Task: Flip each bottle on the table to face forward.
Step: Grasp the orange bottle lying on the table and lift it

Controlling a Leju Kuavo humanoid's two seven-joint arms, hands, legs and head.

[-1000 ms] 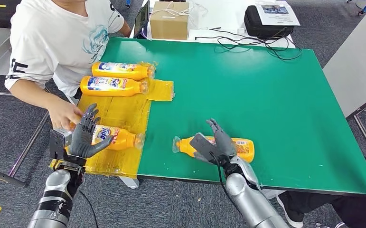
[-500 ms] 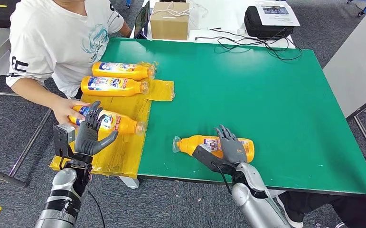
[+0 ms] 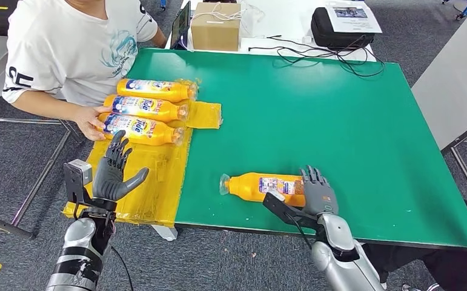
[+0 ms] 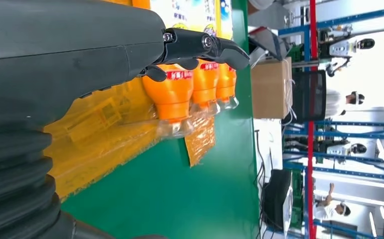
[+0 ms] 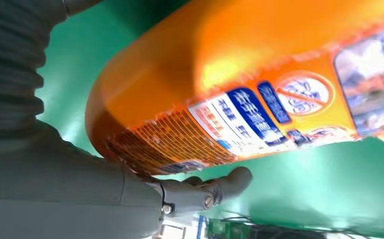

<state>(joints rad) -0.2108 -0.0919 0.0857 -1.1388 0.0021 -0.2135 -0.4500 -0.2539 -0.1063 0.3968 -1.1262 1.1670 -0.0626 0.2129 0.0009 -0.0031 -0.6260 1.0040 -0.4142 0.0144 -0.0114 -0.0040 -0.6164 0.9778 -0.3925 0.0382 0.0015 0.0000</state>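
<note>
Green table, a yellow sheet taped over its near-left corner. Three orange bottles lie in a row on the far part of that sheet, caps pointing right, blue-and-white labels up: far bottle, middle bottle, near bottle, each touching or just beside the next. In the left wrist view the same row shows past the dark fingers, necks side by side.

A person in a white T-shirt sits at the table's left edge; the person's hand rests on the base end of the near bottle.

Left hand is raised over the near part of the yellow sheet, fingers spread apart, holding nothing, clear of the bottles.

A fourth bottle lies on its side on the bare green surface near the front edge, cap to the left, small-print label up. Right hand sits at its base end, fingers against the bottle. The right wrist view shows the orange body close against the fingers; whether the fingers actually clamp it, cannot tell.

Far beyond the table: cardboard box, black case, loose cables.
</note>
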